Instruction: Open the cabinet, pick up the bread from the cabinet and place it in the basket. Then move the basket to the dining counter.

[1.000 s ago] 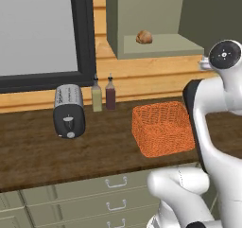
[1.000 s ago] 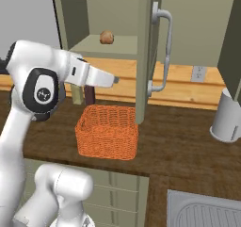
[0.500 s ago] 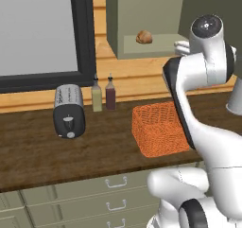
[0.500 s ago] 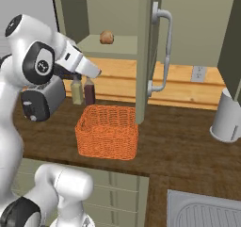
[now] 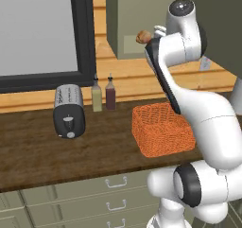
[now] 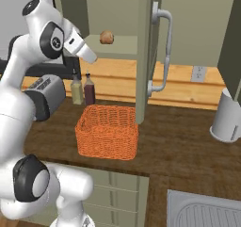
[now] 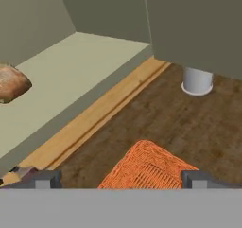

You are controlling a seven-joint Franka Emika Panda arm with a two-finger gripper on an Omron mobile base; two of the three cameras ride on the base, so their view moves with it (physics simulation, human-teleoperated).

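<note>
My gripper [image 7: 118, 179] stood spread wide and empty, raised beside the open cabinet [image 6: 117, 14].

I counted one bread [image 6: 107, 37], lying on the cabinet's shelf, left of the open door with its one curved handle [image 6: 161, 52]; in my hand view it lay at the left edge [image 7: 12, 83], and in the left base view it peeked out beside my arm [image 5: 142, 37]. One basket [image 6: 108, 131] sat on the worktop [image 5: 42, 149] below the shelf, nearer than the bread and apart from it. Two bottles [image 5: 103, 93] stood side by side left of the basket, one toaster [image 5: 69, 110] farther left, and one white jug [image 6: 227, 118] at the far right. Against half a second earlier, my arm had swung up and in toward the shelf; bread, basket and door lay as before.
</note>
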